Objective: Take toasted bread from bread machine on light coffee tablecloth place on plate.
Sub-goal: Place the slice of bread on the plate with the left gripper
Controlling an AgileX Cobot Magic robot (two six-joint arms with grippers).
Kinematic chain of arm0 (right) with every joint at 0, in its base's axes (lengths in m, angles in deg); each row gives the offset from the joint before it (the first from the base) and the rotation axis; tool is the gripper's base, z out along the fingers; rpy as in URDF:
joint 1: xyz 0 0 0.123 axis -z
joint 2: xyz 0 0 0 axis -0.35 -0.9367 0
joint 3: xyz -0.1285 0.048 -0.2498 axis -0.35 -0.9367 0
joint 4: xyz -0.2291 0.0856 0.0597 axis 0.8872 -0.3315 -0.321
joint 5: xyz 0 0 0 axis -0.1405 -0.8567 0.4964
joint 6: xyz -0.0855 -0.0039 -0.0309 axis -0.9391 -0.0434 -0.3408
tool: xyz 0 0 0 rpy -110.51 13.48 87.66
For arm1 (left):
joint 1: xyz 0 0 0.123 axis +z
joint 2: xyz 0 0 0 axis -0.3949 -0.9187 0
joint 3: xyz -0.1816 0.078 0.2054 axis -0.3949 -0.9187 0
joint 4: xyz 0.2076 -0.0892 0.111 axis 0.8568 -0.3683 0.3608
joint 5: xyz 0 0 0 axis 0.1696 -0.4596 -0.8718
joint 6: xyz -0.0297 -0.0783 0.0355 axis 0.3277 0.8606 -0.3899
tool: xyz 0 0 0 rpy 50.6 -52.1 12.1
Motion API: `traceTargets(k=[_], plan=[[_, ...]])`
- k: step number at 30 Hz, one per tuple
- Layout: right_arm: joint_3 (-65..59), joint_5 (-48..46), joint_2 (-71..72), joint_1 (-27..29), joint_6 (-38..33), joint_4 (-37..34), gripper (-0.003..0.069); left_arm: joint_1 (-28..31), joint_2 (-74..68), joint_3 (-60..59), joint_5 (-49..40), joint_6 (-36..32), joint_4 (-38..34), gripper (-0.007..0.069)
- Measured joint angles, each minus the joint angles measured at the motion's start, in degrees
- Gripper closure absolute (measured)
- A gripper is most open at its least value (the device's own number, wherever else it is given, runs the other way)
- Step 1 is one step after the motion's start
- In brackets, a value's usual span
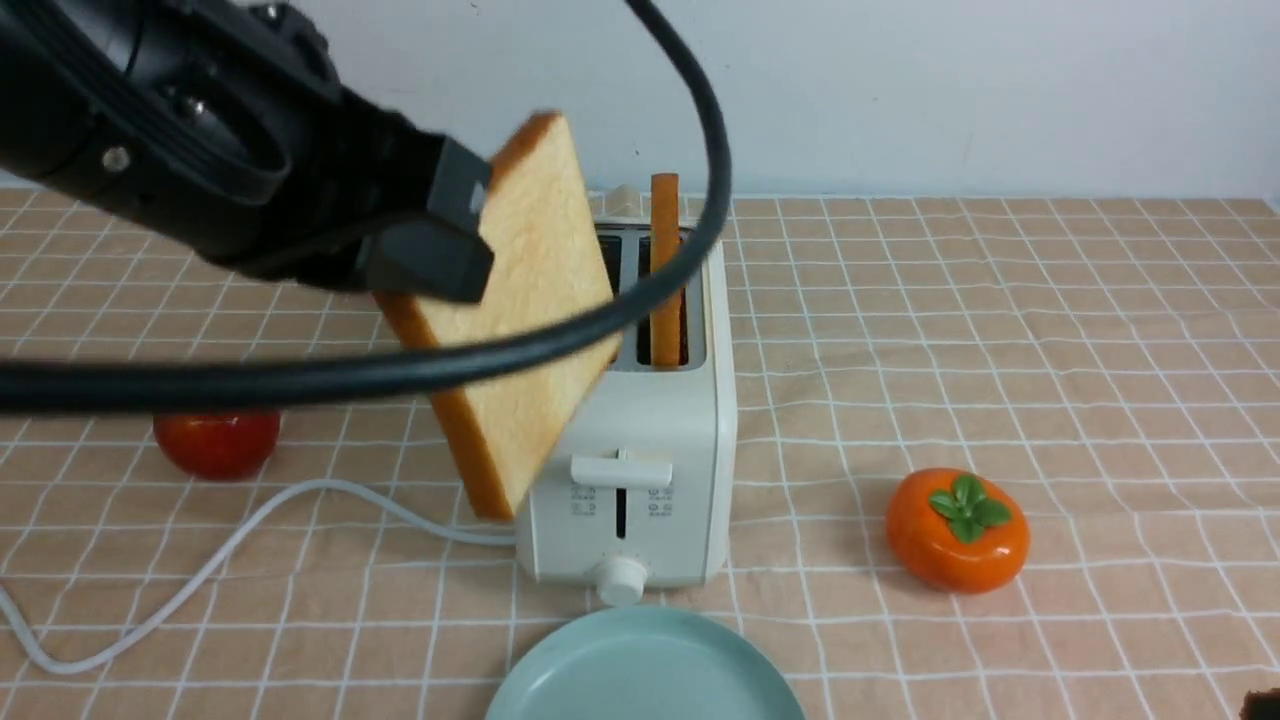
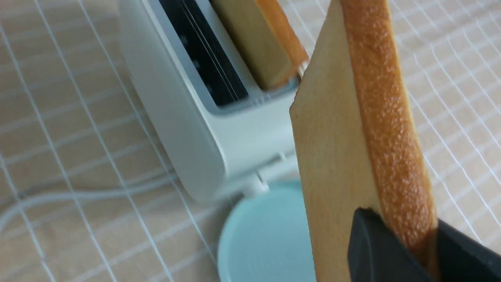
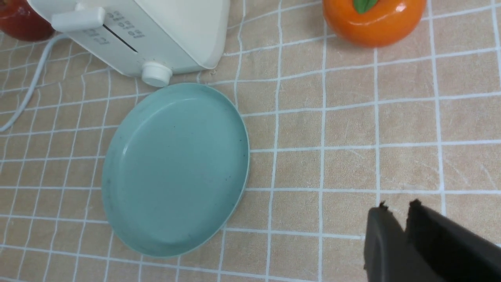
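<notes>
- L gripper (image 1: 470, 235) is clamped on a toast slice (image 1: 540, 260) by its upper edge. The slice hangs tilted in the air over mid-worktop, lower corner in front of the toaster (image 1: 640, 430), clear of the slots.
- R gripper (image 3: 399, 219): fingers nearly together, thin slit, nothing betw. them, well over the cloth (image 1: 1000, 330) by the near-right corner.
- 2nd slice (image 1: 664, 270) stands upright in the toaster's right slot.
- Toaster sits mid-worktop, lever & knob facing the near edge.
- Plate (image 1: 640, 670) at the near edge, centre, just beside the knob.
- Persimmon (image 1: 957, 530) twd the right edge, tomato (image 1: 215, 440) twd the left. The cord (image 1: 200, 570) runs to the near-left corner.
</notes>
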Motion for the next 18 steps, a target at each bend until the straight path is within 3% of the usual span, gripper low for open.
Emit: traceTargets(k=[8, 13, 18], plan=[[0.0, 1.28, 0.0, 0.0, 0.0, -0.76, 0.0559, 0.0, -0.31, -19.82, 4.51, -7.5, -16.79, 0.0549], [0.0, 1.64, 0.0, 0.0, 0.0, -0.95, 0.0555, 0.0, -2.58, -30.2, 13.01, -20.09, -30.58, 0.0549], [0.0, 1.65, 0.0, 0.0, 0.0, -0.95, 0.0555, 0.0, -7.07, -32.02, 14.95, -27.67, -36.72, 0.0549]])
